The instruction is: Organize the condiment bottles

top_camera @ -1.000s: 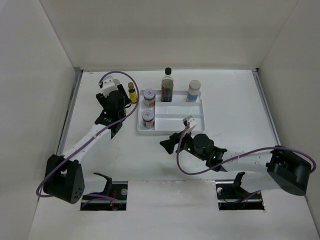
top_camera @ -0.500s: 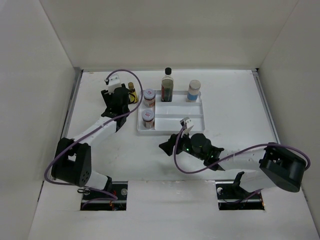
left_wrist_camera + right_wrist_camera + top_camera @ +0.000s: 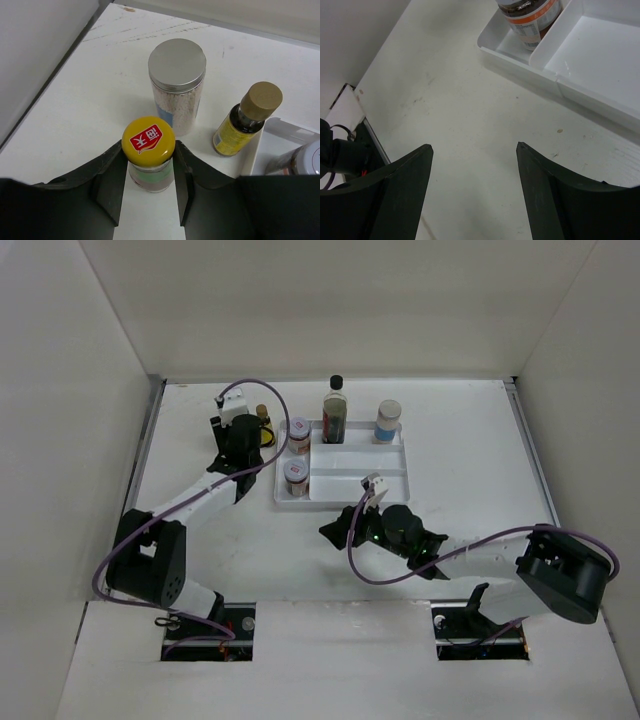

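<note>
Left wrist view: your left gripper (image 3: pixel 149 152) brackets the upright, round, glossy yellow-capped jar (image 3: pixel 148 141), grip uncertain; right gripper (image 3: pixel 473 146) gapes empty.

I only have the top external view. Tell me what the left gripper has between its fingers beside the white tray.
Observer: The left gripper straddles a small yellow-capped glass jar, one finger on each side. I cannot tell whether it is clamped.
Operator: Report what stands beyond that jar.
Observer: A tall clear silver-lidded jar of pale granules stands upright just beyond it, not touching it.
Operator: Check the right gripper.
Observer: The right gripper is open over the bare table, with nothing between its fingers.
</note>
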